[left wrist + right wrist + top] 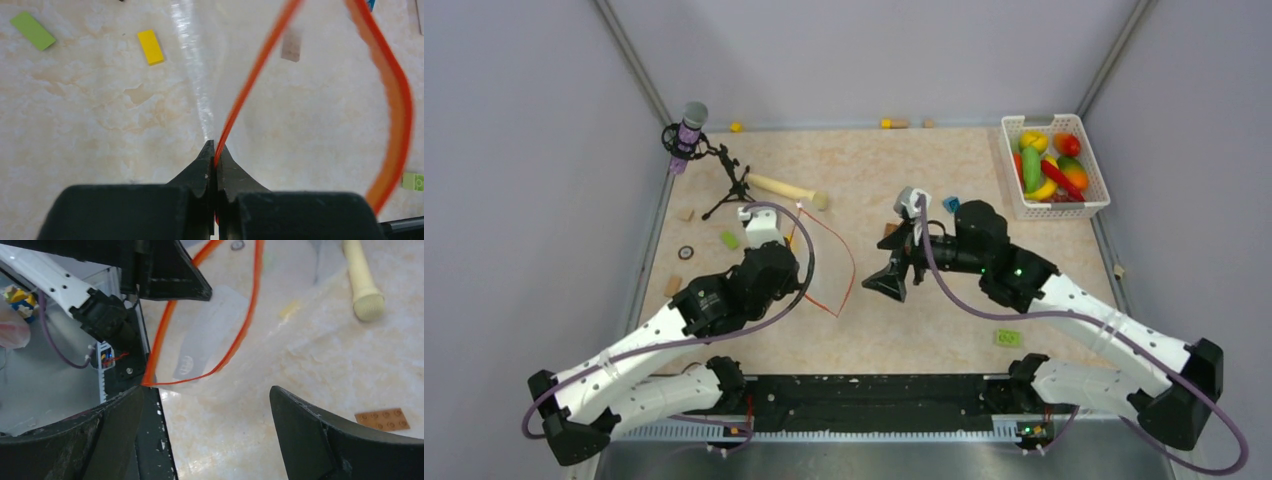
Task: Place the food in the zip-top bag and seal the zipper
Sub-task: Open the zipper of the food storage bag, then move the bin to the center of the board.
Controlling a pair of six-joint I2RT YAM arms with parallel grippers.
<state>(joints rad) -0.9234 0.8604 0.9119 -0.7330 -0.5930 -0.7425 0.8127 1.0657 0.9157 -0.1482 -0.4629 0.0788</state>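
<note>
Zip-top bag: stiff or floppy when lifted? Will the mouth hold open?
Likely floppy: the zip-top bag drapes in wrinkled, slack film. The mouth probably won't hold shape alone, since the zipper bows in a loose loop from the shut left gripper.

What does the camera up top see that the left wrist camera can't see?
Only the top view shows the white basket with the food inside, and the open right gripper. Only the left wrist view shows the left gripper pinched shut on the zipper. Both show the zipper's orange loop gaping open over the table.
</note>
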